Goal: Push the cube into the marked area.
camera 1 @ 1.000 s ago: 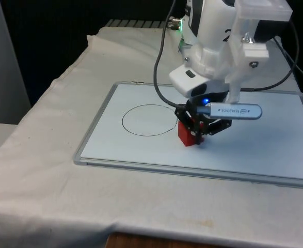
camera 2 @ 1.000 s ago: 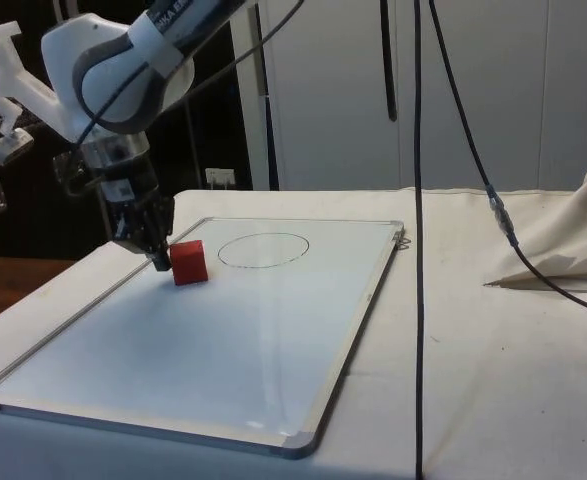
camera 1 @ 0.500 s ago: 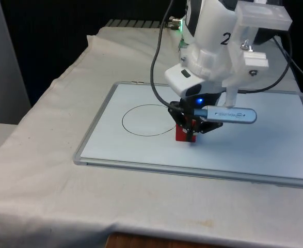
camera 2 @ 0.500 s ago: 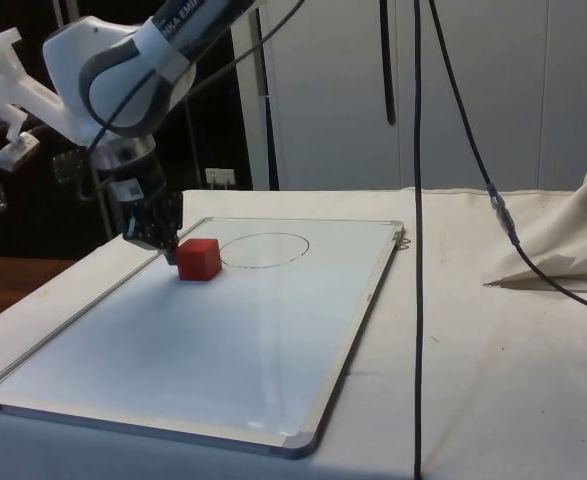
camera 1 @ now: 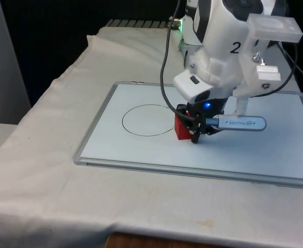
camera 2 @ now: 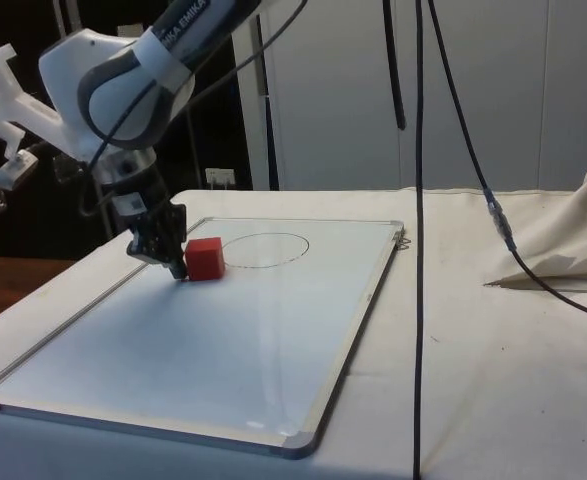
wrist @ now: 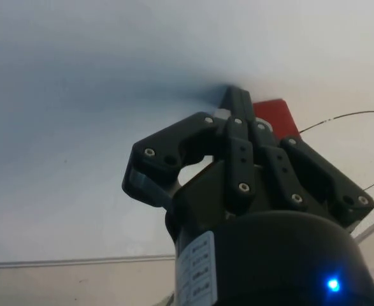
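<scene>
White cloth (camera 1: 48, 170) covers the table, and a whiteboard (camera 1: 254, 155) with a metal frame lies flat on it. On the board somebody drew a thin black circle (camera 1: 150, 120), toward the front view's left.

From the front view, the red cube (camera 1: 180, 128) stands on the board just outside the circle, at its edge on the front view's right. The arm (camera 1: 218, 46) comes down from the far end, and the gripper (camera 1: 194, 135) is low behind the cube, on the side away from the circle. The big wrist parts hide part of the cube here.

From the side view, the cube (camera 2: 205, 258) is seen whole, with its faces clear, and it sits between the gripper (camera 2: 176, 266) and the circle (camera 2: 263, 250). The fingertips reach down to the board and touch the face of the cube that looks away from the circle. This view also shows a black cable (camera 2: 418, 230) hanging in front, and a folded piece of cloth (camera 2: 563, 245) on the table well apart from the board.

From the wrist view, the two fingers (wrist: 237, 108) are pressed together into one narrow tip and hold nothing between them. One corner of the cube (wrist: 274, 116) shows just beside that tip, touching it, and a thin line of the circle (wrist: 346, 116) runs past the cube.
</scene>
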### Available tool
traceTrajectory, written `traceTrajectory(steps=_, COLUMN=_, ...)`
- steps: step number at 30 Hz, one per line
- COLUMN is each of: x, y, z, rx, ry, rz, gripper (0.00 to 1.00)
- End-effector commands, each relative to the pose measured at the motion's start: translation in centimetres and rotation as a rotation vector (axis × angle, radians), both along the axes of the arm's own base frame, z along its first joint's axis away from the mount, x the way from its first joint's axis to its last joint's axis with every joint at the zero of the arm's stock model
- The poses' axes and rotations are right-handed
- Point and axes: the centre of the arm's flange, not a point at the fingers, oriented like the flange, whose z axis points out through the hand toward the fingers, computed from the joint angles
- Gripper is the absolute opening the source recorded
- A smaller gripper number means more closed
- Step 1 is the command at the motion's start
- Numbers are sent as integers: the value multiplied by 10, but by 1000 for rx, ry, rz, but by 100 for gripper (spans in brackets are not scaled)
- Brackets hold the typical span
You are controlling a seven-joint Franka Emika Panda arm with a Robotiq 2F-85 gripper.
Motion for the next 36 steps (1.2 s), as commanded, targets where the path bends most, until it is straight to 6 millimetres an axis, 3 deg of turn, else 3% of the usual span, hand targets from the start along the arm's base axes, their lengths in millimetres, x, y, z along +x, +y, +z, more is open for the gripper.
traceTrajectory(steps=1, x=-3, y=0, z=0, rx=-4, ry=5, rz=3, gripper=0)
traceTrajectory(steps=20, x=-24, y=-18, z=-4, rx=-92, ry=82, rz=10, gripper=0)
traceTrajectory(steps=36, x=-46, y=-22, z=-1, rx=-204, ry=115, rz=63, gripper=0)
